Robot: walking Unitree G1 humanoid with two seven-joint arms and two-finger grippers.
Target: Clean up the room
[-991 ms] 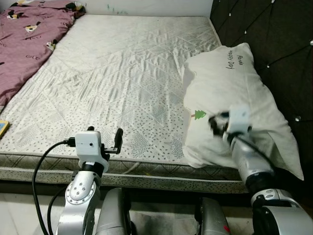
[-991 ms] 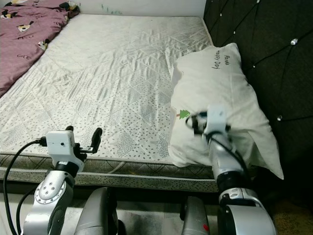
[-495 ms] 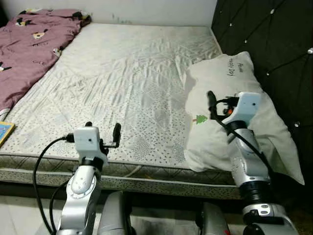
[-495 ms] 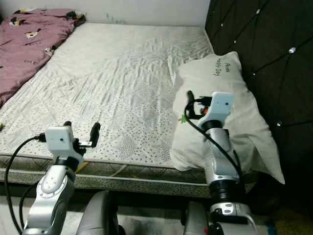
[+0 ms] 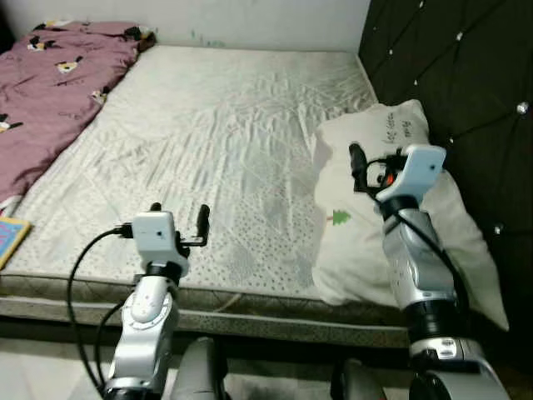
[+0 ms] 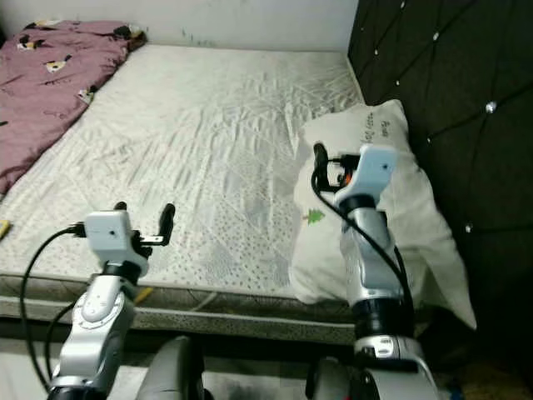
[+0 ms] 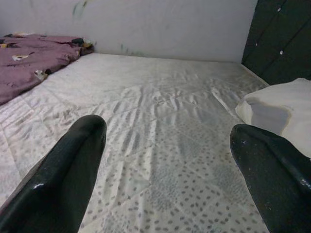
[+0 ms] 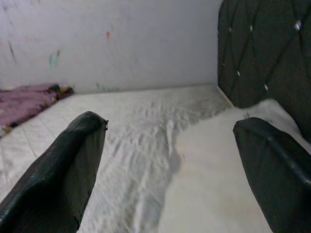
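Note:
A white pillow (image 5: 391, 217) with a small green tree print lies on the right side of the bare mattress (image 5: 225, 125), against the dark padded headboard (image 5: 466, 75). My right gripper (image 8: 170, 125) hovers open just above the pillow's near half, one black finger (image 5: 354, 158) pointing up the bed. Nothing sits between its fingers. My left gripper (image 5: 178, 215) is open and empty over the mattress's front edge, left of the pillow. A purple printed blanket (image 5: 46, 92) is bunched on the far left of the bed.
A flat blue and yellow thing (image 5: 8, 237) lies at the left edge, by the mattress corner. The white wall (image 7: 146, 24) runs behind the bed. Wide bare mattress stretches between the blanket and the pillow.
My right gripper has lifted off the pillow's lower part and now hangs higher over it. The left arm has barely moved. The view has shifted a little.

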